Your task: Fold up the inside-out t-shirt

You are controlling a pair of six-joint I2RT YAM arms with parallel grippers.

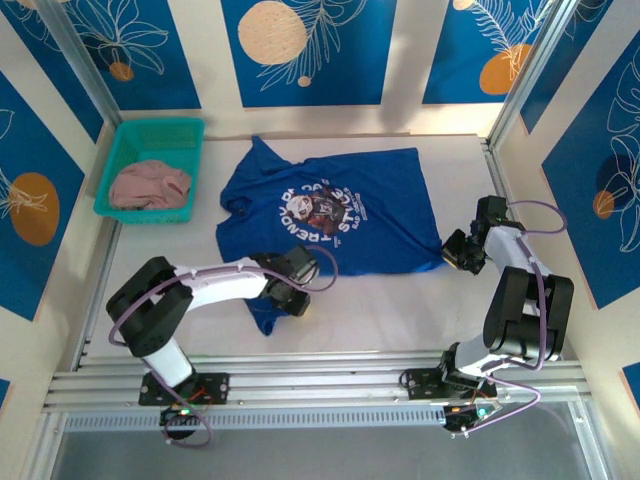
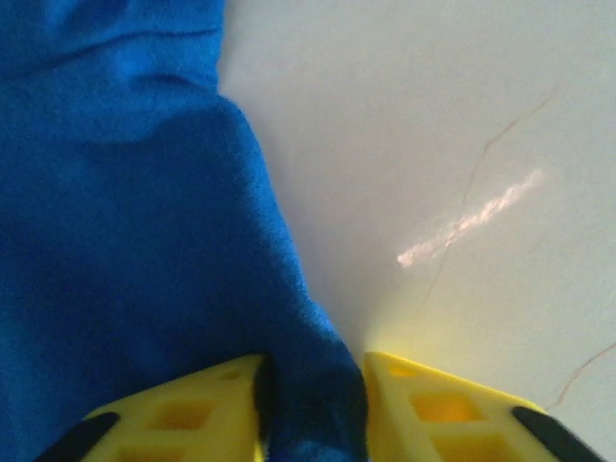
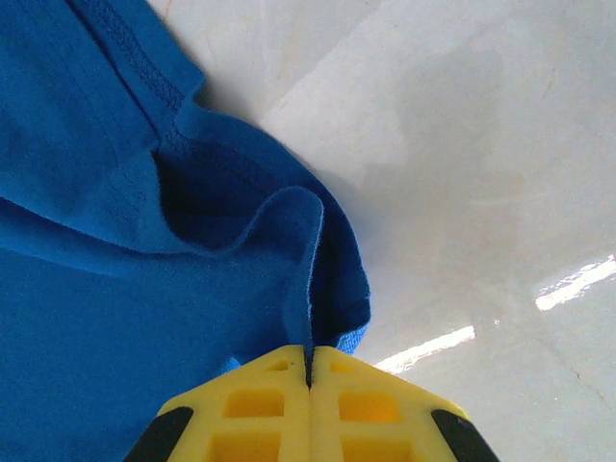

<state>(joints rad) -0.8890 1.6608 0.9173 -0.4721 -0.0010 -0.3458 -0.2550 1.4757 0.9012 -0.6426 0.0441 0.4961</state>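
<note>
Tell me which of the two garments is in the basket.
The pink garment, bunched up inside the green basket at the far left. The blue t-shirt lies spread on the table instead.

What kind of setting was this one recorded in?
Probably a purpose-built robot test cell, not a home: a white table boxed in by printed blue wall panels, aluminium mounting rails along the near edge, and a blue t-shirt laid out beside a teal basket.
</note>
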